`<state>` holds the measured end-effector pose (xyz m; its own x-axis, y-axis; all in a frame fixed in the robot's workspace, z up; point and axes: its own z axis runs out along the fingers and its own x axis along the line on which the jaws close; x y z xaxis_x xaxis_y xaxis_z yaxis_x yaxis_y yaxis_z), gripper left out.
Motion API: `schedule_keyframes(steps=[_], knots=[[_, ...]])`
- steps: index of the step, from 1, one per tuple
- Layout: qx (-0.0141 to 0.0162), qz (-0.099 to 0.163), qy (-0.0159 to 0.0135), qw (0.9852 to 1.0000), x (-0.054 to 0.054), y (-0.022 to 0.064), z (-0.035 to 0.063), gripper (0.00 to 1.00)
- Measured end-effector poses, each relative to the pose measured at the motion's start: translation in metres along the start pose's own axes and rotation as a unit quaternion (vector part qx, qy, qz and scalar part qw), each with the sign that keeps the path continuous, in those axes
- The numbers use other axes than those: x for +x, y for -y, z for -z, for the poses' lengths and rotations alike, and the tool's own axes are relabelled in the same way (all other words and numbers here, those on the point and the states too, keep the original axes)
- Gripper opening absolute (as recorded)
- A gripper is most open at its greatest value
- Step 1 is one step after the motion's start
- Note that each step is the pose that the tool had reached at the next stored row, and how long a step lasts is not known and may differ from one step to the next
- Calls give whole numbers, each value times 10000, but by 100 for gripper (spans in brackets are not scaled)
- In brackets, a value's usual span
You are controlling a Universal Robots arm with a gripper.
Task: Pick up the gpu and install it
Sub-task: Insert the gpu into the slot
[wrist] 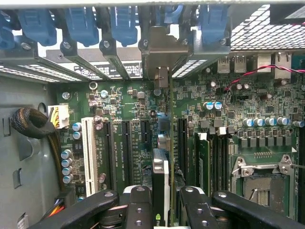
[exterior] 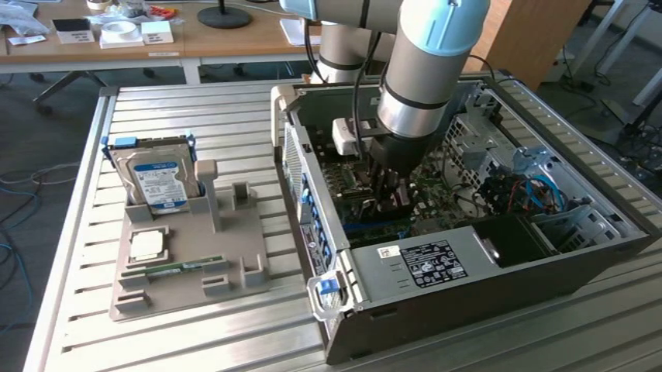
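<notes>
The gpu (wrist: pixel 160 168) shows edge-on in the wrist view as a thin dark card standing upright over the motherboard's (wrist: pixel 133 102) expansion slots. Its silver end bracket (wrist: pixel 162 47) reaches the rear slot openings, between the blue latches. My gripper (wrist: pixel 164 196) is shut on the card, with one black finger (wrist: pixel 138 205) on each side of it. In the exterior view the gripper (exterior: pixel 393 194) is deep inside the open computer case (exterior: pixel 579 256), holding the gpu (exterior: pixel 374 208) just above the board.
On the exterior view's left, a grey holder tray (exterior: pixel 243 275) carries a silver hard drive (exterior: pixel 157 180), a CPU chip (exterior: pixel 148 245) and a green memory stick (exterior: pixel 178 268). Inside the case are a power supply (exterior: pixel 439 260), a white slot (wrist: pixel 88 152), a CPU socket (wrist: pixel 259 177) and cables (wrist: pixel 28 121).
</notes>
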<state>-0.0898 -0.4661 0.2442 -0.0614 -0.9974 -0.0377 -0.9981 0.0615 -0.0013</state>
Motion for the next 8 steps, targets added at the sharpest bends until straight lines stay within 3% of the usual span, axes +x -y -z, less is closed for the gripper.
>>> schedule_keyframes(steps=[8], knots=[[1, 0, 2, 10000, -2, 1, 23, 27]])
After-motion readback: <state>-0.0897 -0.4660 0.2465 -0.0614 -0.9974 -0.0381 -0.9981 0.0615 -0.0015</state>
